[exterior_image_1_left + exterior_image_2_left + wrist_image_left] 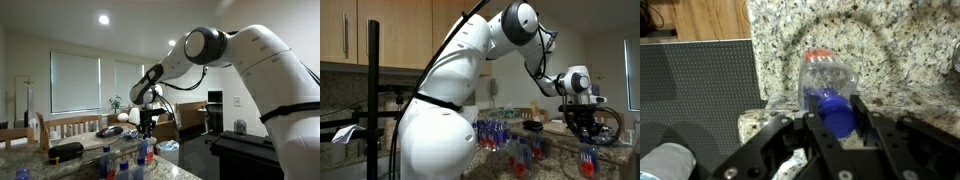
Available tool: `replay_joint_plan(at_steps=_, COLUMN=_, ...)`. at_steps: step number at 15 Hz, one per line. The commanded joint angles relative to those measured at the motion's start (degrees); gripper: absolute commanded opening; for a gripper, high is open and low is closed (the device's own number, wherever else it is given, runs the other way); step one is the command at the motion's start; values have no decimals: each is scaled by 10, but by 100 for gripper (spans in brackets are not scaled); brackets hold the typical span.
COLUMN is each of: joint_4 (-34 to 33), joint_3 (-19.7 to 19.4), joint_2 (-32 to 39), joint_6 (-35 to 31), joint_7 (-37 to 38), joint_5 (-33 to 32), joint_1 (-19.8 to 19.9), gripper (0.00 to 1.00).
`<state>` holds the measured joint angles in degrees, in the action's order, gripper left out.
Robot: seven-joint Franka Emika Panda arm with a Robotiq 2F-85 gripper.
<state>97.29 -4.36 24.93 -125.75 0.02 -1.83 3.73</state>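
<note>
Speckled granite countertop [890, 60] is seen beneath a clear bottle [828, 80]. Its blue cap [837, 112] is clamped between the jaws of the gripper [835, 125]. Similar bottles [495, 132] are grouped nearby

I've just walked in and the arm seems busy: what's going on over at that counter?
The robot arm's gripper is shut on a clear plastic bottle with a blue cap, gripping it near the top over the speckled stone counter. Whether the bottle's base rests on the counter is hard to tell. Several other bottles stand grouped on the counter close by, untouched.
</note>
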Motion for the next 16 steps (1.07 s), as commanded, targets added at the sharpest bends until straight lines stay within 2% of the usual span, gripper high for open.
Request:
replay_joint_plan(at_steps=1, joint_4=-18, joint_3=9, joint_2=11, joint_6=9, joint_7=-13, joint_5=16, joint_1=10, gripper=12)
replay_joint_plan(at_steps=3, joint_4=-19, joint_3=9, joint_2=13, joint_6=11, joint_7=-10, joint_5=17, joint_1=10, gripper=13)
replay_joint_plan(at_steps=5, joint_4=-19, joint_3=9, joint_2=13, joint_6=12, joint_7=-10, joint_5=19, joint_1=10, gripper=60)
replay_joint_plan(at_steps=7, joint_4=-21, joint_3=8, joint_2=13, joint_6=13, joint_7=-8, joint_5=20, joint_1=11, gripper=67)
replay_joint_plan(at_steps=12, joint_4=-23, joint_3=6, joint_2=10, joint_6=13, joint_7=-4, joint_5=17, joint_1=9, gripper=98)
replay_joint_plan(at_steps=14, joint_4=-26, joint_3=2, joint_2=1, joint_6=17, joint_7=5, joint_5=10, joint_1=5, gripper=100)
replay_joint_plan(at_steps=16, joint_4=-16, joint_3=-1, joint_2=-39, joint_6=41, joint_7=28, joint_5=6, joint_1=-3, gripper=100)
